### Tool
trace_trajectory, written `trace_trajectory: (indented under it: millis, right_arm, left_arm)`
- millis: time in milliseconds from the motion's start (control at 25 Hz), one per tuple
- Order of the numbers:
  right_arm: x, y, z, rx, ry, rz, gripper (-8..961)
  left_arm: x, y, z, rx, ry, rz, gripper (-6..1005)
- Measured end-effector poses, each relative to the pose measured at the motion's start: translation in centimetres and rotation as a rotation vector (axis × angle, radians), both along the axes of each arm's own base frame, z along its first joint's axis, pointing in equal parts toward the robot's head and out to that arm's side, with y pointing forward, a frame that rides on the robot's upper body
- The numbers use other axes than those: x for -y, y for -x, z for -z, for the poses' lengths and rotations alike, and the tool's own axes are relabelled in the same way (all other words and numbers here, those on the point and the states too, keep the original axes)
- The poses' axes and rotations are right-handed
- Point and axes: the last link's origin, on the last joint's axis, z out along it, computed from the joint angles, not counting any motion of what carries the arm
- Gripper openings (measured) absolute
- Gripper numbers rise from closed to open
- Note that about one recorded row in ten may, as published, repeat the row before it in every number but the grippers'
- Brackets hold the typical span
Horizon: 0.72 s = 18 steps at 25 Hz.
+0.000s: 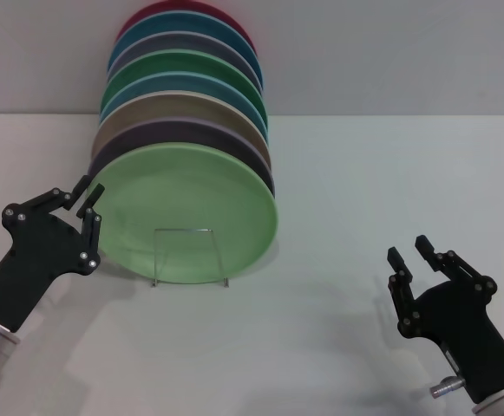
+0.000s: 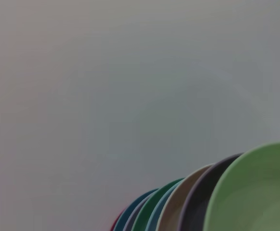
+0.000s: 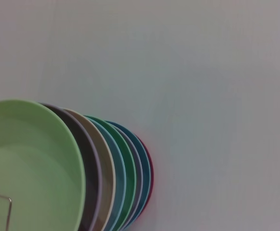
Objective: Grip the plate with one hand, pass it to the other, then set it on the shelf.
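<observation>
The light mint-green plate (image 1: pixel 186 212) stands tilted at the front of a leaning row of plates. It rests on the thin wire shelf (image 1: pixel 186 256), whose loop shows in front of its lower part. My left gripper (image 1: pixel 89 192) is at the plate's left rim with its fingers a little apart; I cannot tell whether they touch the rim. My right gripper (image 1: pixel 409 250) is open and empty, low on the right and well clear of the plate. The plate also shows in the left wrist view (image 2: pixel 260 192) and the right wrist view (image 3: pixel 29 163), and the wire shows in the latter (image 3: pixel 5 204).
Several more plates lean behind the mint one: dark purple (image 1: pixel 169 130), beige (image 1: pixel 169 108), blue, emerald green (image 1: pixel 186 62), grey, teal and red (image 1: pixel 178 7). They stand on a white table (image 1: pixel 364 173) that runs wide to the right.
</observation>
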Motion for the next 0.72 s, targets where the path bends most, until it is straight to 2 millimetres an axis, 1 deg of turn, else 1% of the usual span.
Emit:
trace_trajectory:
  millis: [80,280,360,400,440,480,520,560,600,640,680,720]
  right_arm:
    - [-0.1,0.0,0.1,0.001,0.004,0.001,312]
    - [-0.3,0.2,0.1,-0.003,0.011,-0.004,312]
    - [-0.7,0.3,-0.1,-0.026,0.007,-0.005,311]
    - [-0.7,0.3,-0.1,-0.026,0.007,-0.005,311]
    - [-1.0,0.3,-0.5,-0.047,-0.008,-0.008,311]
    - [-1.0,0.3,-0.5,-0.047,-0.008,-0.008,311]
    - [-1.1,0.3,-0.7,-0.056,-0.018,-0.012,311]
    - [-1.2,0.3,-1.2,-0.068,-0.039,-0.025,311]
    - [-1.2,0.3,-1.2,-0.068,-0.039,-0.025,312]
    - [-1.2,0.4,-1.6,-0.085,-0.060,-0.040,312]
    - [-1.2,0.4,-1.6,-0.085,-0.060,-0.040,312]
    - [-1.2,0.3,-1.9,-0.094,-0.071,-0.045,313]
  left_arm:
    - [0.0,0.0,-0.2,0.006,-0.011,-0.003,106]
    - [0.5,0.1,-0.5,0.022,-0.030,0.006,242]
    - [2.6,0.1,-2.0,0.110,-0.103,0.046,279]
    - [2.6,0.1,-2.0,0.110,-0.103,0.046,289]
    - [3.7,0.1,-2.7,0.184,-0.129,0.059,299]
    - [3.7,0.1,-2.7,0.184,-0.129,0.059,309]
    - [4.1,0.2,-3.1,0.228,-0.136,0.059,319]
    - [4.6,0.4,-3.7,0.323,-0.129,0.048,329]
    - [4.6,0.5,-4.0,0.362,-0.120,0.039,339]
    - [4.6,0.8,-4.2,0.415,-0.107,0.022,349]
    - [4.6,0.8,-4.2,0.415,-0.107,0.022,359]
    - [4.6,1.1,-4.5,0.461,-0.095,0.002,369]
